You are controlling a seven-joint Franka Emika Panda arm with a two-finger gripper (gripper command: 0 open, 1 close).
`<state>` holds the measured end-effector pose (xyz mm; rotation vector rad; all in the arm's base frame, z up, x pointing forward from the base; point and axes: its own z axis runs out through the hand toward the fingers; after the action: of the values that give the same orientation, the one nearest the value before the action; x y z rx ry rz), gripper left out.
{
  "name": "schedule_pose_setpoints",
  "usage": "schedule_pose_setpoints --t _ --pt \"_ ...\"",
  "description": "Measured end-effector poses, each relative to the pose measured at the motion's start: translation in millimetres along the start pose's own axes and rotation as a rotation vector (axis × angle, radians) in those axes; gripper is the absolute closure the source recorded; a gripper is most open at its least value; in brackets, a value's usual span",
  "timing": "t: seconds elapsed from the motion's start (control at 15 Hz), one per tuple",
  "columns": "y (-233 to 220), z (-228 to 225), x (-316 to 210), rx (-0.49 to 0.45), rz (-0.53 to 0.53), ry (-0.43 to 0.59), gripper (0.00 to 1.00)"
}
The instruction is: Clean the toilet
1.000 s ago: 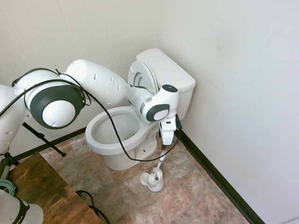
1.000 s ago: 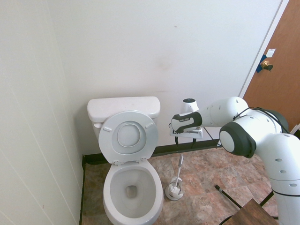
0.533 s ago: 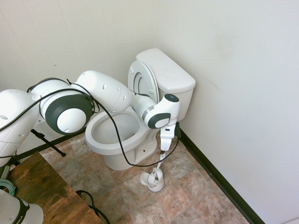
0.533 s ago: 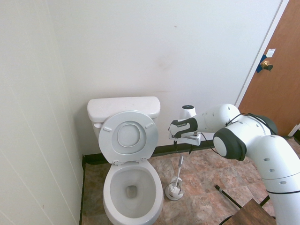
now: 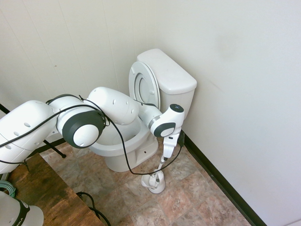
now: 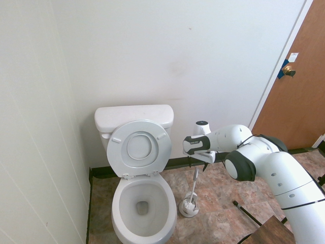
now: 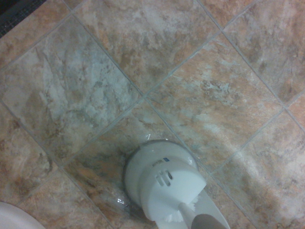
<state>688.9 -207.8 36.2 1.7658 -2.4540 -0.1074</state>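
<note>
The white toilet (image 5: 165, 78) stands against the wall with its lid (image 6: 139, 148) raised against the tank, and the bowl (image 6: 143, 203) is open. To its right a white toilet brush (image 6: 194, 180) stands upright in its small round holder (image 6: 188, 208) on the tile floor. My gripper (image 5: 165, 151) points straight down, open, just above the top of the brush handle (image 5: 162, 165). It holds nothing. In the wrist view the holder (image 7: 159, 183) lies directly below, with the handle (image 7: 202, 222) rising toward the camera.
The wall and its black baseboard (image 5: 221, 183) run close behind the brush. A wooden table corner (image 5: 42, 193) sits at the front left, and my arm crosses over the bowl. A brown door (image 6: 297, 91) is at the far right.
My arm has stretched forward and lowered, bringing the gripper down toward the top of the brush handle. The gripper has stayed open; the brush and toilet have not moved.
</note>
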Motion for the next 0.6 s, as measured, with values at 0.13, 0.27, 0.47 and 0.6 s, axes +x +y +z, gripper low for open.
schedule_pose_setpoints --t 0.13,0.27,0.47,0.6 --pt "0.6 6.7 -0.7 -0.014 0.002 0.001 0.00" --pt "1.4 11.7 -0.7 -0.020 0.002 0.002 0.00" --pt "4.6 23.9 -1.0 -0.037 0.001 0.005 0.00" --pt "6.4 34.6 -3.2 -0.048 -0.001 0.006 0.00"
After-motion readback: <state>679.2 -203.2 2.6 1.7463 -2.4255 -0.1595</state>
